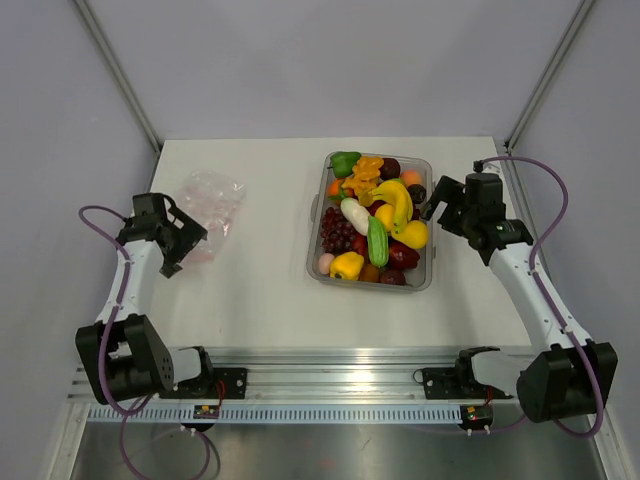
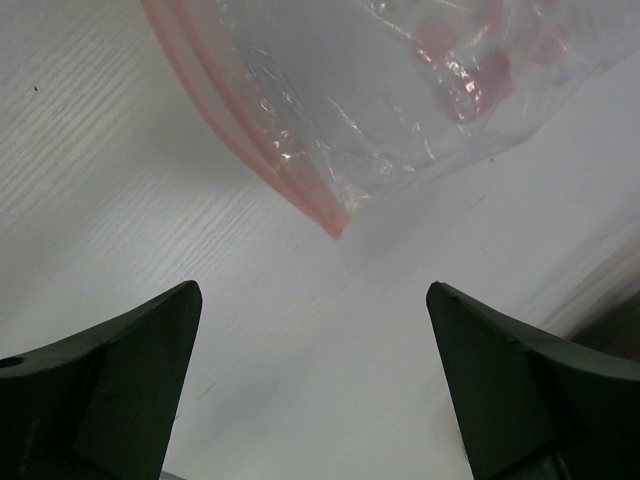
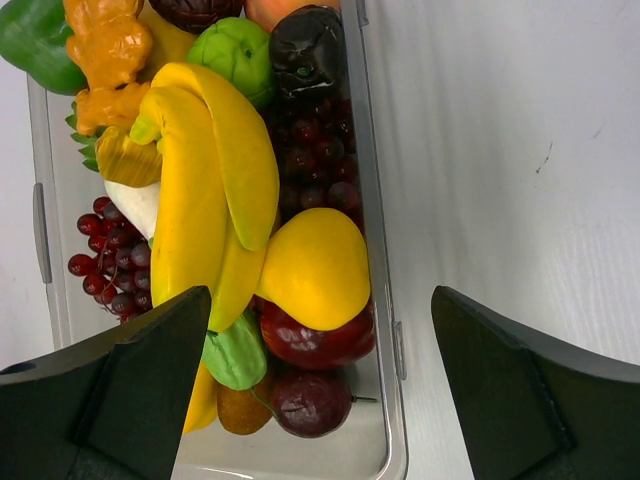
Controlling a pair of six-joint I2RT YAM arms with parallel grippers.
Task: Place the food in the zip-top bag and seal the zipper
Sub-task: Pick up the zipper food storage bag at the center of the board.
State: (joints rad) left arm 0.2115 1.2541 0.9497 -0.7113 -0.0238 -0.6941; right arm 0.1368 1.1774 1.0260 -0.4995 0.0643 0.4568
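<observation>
The food (image 1: pixel 375 215) is piled in a grey translucent tray (image 1: pixel 427 280) right of centre: yellow bananas (image 3: pixel 215 190), a yellow pear (image 3: pixel 312 270), red apple (image 3: pixel 318 340), grapes and green pieces. The zip-top bag (image 1: pixel 208 200) lies flat and crinkly at the left, its pinkish-red zipper (image 2: pixel 250 140) running diagonally in the left wrist view. My left gripper (image 1: pixel 185 240) hovers open just short of the bag's near corner, nothing between its fingers. My right gripper (image 1: pixel 440 205) stands open over the tray's right rim, one finger (image 3: pixel 120 390) above the fruit, the other over bare table.
The tray's rim (image 3: pixel 385 300) runs between the right gripper's fingers. White tabletop (image 1: pixel 265 290) spreads between bag and tray. Grey walls enclose the table on three sides, and an aluminium rail (image 1: pixel 330 385) with both arm bases runs along the near edge.
</observation>
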